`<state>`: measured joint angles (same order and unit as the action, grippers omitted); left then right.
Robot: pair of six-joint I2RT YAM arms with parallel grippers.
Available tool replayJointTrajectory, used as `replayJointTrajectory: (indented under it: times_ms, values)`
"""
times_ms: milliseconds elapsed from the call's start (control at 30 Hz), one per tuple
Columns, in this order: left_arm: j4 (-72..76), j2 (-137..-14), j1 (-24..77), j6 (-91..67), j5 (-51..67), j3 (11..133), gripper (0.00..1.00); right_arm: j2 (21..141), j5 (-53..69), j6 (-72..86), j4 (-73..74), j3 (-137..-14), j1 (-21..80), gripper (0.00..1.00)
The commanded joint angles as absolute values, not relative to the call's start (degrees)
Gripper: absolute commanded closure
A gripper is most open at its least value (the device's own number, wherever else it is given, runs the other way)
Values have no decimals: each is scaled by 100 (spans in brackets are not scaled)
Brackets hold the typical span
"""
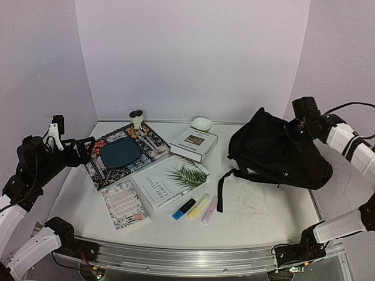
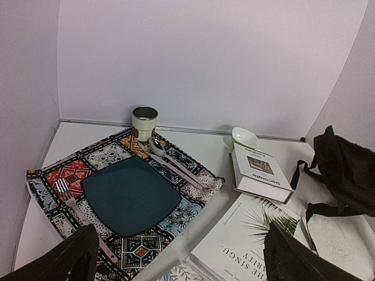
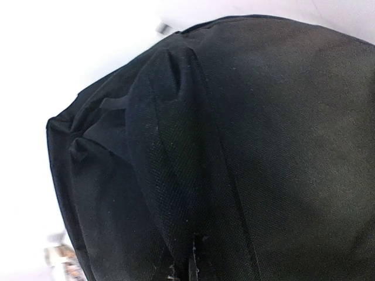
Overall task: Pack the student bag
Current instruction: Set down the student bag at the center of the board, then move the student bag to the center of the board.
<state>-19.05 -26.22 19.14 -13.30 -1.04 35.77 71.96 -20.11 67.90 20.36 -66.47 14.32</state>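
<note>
The student bag, a large black soft backpack, slumps at the right of the table, its long strap trailing toward the middle. My right gripper sits at the bag's top, shut on a raised fold of its fabric; in the right wrist view black cloth fills the frame and the jaws meet at the bottom edge. My left gripper hovers at the table's left edge, open, with nothing between its fingers. It looks over the mat toward the bag.
A patterned mat holds a teal plate, a fork and a spoon. A cup and a white bowl stand at the back. Three books and blue, yellow and pink highlighters lie mid-table.
</note>
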Motion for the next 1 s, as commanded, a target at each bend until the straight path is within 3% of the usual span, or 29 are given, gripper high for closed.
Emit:
replayJointTrajectory:
  times_ms: [0, 167, 367, 567, 800, 967]
  values:
    - [-1758, -2673, 1928, -1257, -41, 3621, 0, 7546, -2727, 7526, 1746, -6352, 1591, 100]
    - [-1758, -2732, 1925, -1249, -20, 3620, 0, 8435, -2319, 7491, 1731, -6557, 1638, 96]
    - [-1767, -2715, 1925, -1257, -37, 3621, 0, 9015, -1696, 6379, 1746, -6837, 1675, 72]
    - [-1766, -2654, 1928, -1269, -116, 3612, 0, 8560, -1445, 4526, 1995, -6563, 1676, 38]
    - [-1764, -2693, 1925, -1261, -123, 3616, 0, 7651, -936, 2948, 2617, -5917, 1678, 17]
    - [-1758, -2748, 1927, -1239, -85, 3621, 0, 7351, -225, 2355, 3289, -5698, 1677, 8]
